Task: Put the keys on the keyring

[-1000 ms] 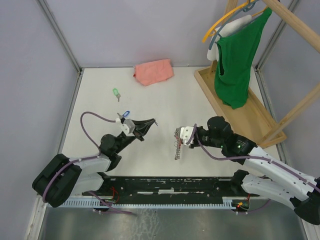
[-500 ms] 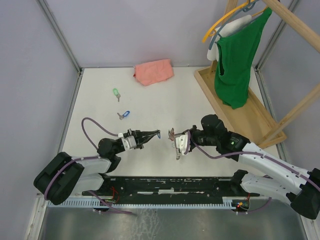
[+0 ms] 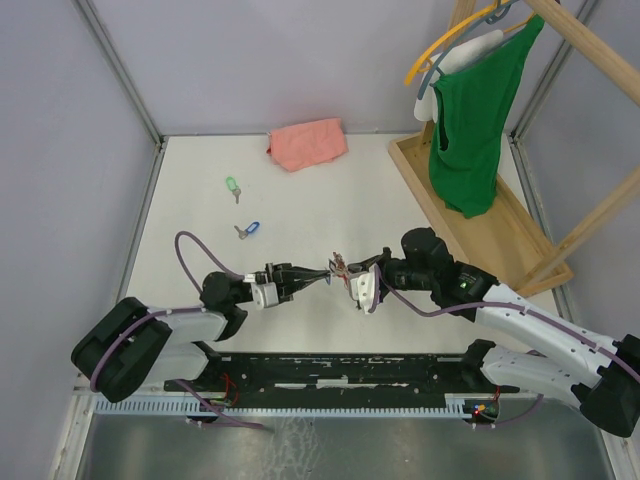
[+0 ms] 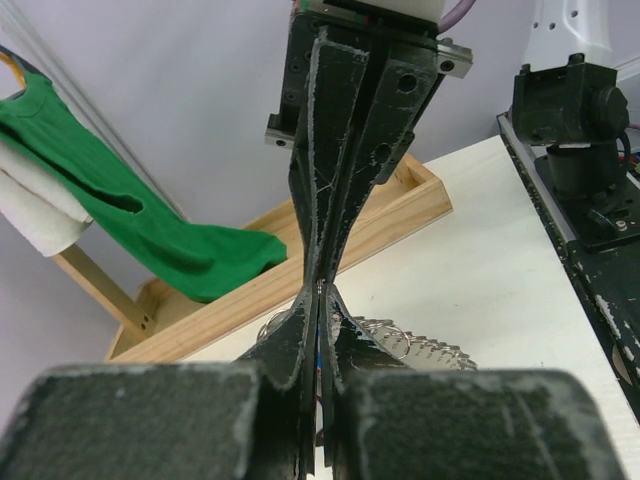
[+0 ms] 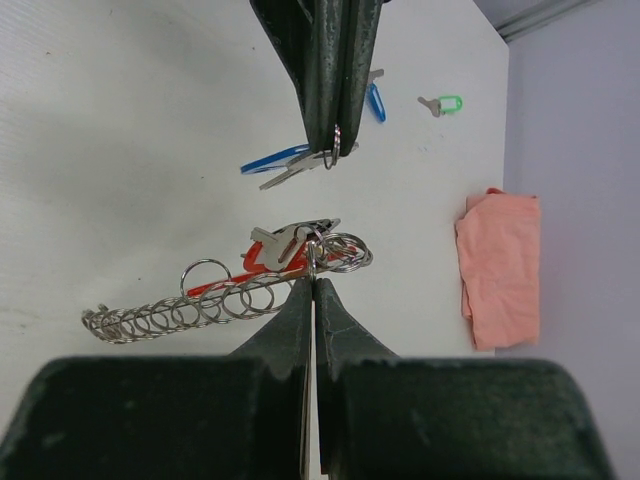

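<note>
My left gripper [image 3: 322,275] is shut on a blue-headed key [image 5: 275,160], with a small ring showing at its tips; in the left wrist view [image 4: 318,292] blue shows between the pressed jaws. My right gripper [image 3: 347,272] faces it tip to tip. In the right wrist view [image 5: 312,282] it is shut on the end ring of a chain of keyrings [image 5: 200,305] that carries a red-headed key [image 5: 280,255]. A second blue key [image 3: 248,230] and a green key [image 3: 232,186] lie loose on the table at the far left.
A pink cloth [image 3: 307,143] lies at the back. A wooden rack base [image 3: 480,230] with a hanging green shirt [image 3: 470,120] stands at the right. Grey walls close the table on the left and at the back.
My left gripper has swung right and back toward my base with its key to meet the right gripper. My right gripper has barely moved, still holding the ring chain.
</note>
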`<state>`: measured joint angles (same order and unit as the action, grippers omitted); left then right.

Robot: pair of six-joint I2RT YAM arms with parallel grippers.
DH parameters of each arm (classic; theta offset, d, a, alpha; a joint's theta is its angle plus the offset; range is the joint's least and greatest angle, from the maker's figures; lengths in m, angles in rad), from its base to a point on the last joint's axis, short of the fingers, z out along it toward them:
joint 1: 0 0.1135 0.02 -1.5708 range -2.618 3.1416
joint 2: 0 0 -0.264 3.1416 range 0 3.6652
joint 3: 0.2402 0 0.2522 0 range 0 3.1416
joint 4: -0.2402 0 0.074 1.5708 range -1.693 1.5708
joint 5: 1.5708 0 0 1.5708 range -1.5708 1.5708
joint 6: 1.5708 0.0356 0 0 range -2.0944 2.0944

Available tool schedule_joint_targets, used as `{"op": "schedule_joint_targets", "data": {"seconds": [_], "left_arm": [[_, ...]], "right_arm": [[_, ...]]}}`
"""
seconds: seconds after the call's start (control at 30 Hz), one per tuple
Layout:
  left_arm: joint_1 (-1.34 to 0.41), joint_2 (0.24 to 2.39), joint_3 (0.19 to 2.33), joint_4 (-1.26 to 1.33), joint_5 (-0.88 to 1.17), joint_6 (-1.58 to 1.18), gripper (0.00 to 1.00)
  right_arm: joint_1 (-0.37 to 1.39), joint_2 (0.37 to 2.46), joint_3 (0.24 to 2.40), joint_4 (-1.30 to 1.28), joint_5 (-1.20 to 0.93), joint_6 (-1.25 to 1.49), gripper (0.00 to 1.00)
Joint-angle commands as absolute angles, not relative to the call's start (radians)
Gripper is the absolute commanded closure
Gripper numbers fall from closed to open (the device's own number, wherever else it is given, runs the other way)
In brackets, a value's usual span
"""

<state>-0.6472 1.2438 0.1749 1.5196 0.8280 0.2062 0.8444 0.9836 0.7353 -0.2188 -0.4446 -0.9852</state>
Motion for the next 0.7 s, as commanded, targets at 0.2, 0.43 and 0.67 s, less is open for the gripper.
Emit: {"op": "schedule_joint_targets", "data": {"seconds": [0.2, 0.43, 0.67], "left_arm": [[-0.672, 1.229, 0.216, 1.563, 0.869, 0.298, 0.97], [-0.678, 1.246, 0.220, 1.569, 0.851, 0.294, 0.97], [-0.686, 1.268, 0.225, 1.571, 0.840, 0.290, 0.97]], "right_arm": [[0.851, 0.977, 0.759, -0.115, -0.490, -1.005, 0.99], [0.851, 0.966, 0.744, -0.107, -0.488, -1.011, 0.99], [0.853, 0.961, 0.742, -0.103, -0.491, -1.008, 0.99]]}}
